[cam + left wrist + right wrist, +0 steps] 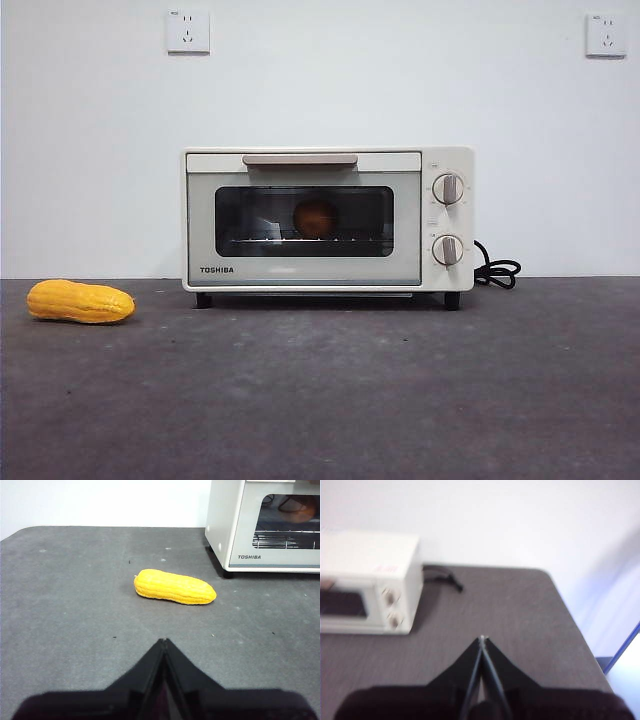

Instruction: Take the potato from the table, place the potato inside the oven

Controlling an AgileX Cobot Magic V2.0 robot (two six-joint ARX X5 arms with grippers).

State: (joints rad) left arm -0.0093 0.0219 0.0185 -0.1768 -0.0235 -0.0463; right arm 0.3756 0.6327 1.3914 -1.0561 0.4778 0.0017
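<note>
Both pairs of jaws are pressed together to a point, with nothing caught between them. From where I stand the left gripper (163, 641) hangs above bare table (330, 400), touching nothing, its tips meeting in a thin seam. The right gripper (481, 638) is clenched the same way over the far right part of the table, well in front of the rounded corner, and it carries nothing either. Neither arm shows in the front view.

Nearest to the left gripper lies the corn cob (175, 586), yellow and ridged, flat on its side. Seen from the front, the cob (80, 301) sits at about 9 o'clock from the oven (325, 220), well apart from it.

Farther back stands the oven, cream-white, on short dark feet near the wall. Its door is closed, the beige bar handle (300, 159) running along the top of the door. Through the glass window the potato (315, 218) is visible: an orange-brown lump resting on the wire rack (300, 240), about the middle of the cavity. The left wrist view shows most of it behind the glass. 2 round knobs (447, 189) sit one above the other at 3 o'clock from the window, and a black cord (497, 270) loops on the table just beside the oven's right side.

On the white wall behind, 2 sockets (188, 31) are mounted high, at about 11 and 2 o'clock from the oven.
</note>
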